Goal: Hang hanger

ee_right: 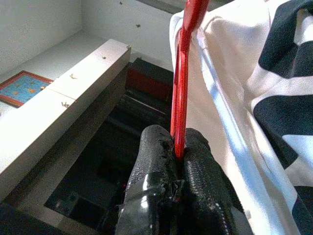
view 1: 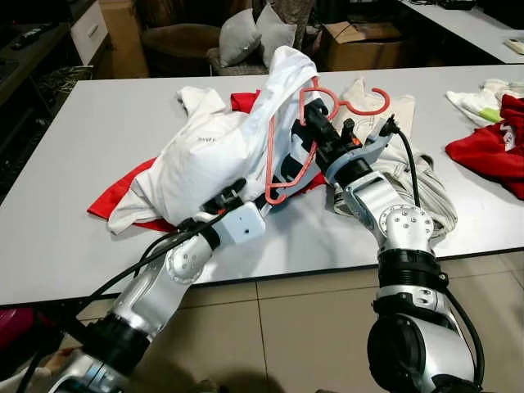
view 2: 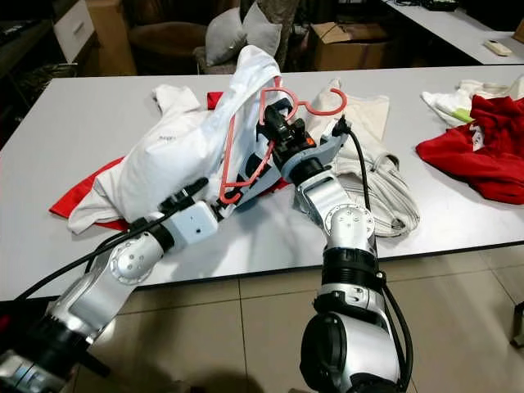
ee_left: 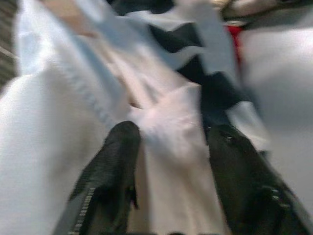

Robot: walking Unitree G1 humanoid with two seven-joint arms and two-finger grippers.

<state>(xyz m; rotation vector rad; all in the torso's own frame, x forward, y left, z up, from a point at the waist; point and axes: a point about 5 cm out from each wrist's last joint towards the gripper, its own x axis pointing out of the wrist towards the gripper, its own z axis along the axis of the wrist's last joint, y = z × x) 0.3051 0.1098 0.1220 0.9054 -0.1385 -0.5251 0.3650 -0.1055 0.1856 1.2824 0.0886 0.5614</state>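
Note:
A coral-red hanger (view 1: 282, 155) stands tilted over the grey table (view 1: 98, 115), its hook (view 1: 372, 102) pointing right. My right gripper (view 1: 315, 115) is shut on the hanger's bar (ee_right: 183, 73), the two pads (ee_right: 195, 156) pressed together around it. A white shirt with black stripes (view 1: 213, 155) hangs over the hanger's upper end and bulges down to the table. My left gripper (view 1: 229, 196) is at the shirt's lower edge, and a fold of white cloth (ee_left: 171, 127) sits between its fingers (ee_left: 115, 161).
A red garment (view 1: 115, 196) lies under the shirt. A cream garment (view 1: 401, 155) lies beside my right arm. Red and white clothes (view 1: 491, 147) lie at the table's right end. Beyond the table are a cushioned chair (view 1: 237, 37) and a cardboard box (view 1: 360, 41).

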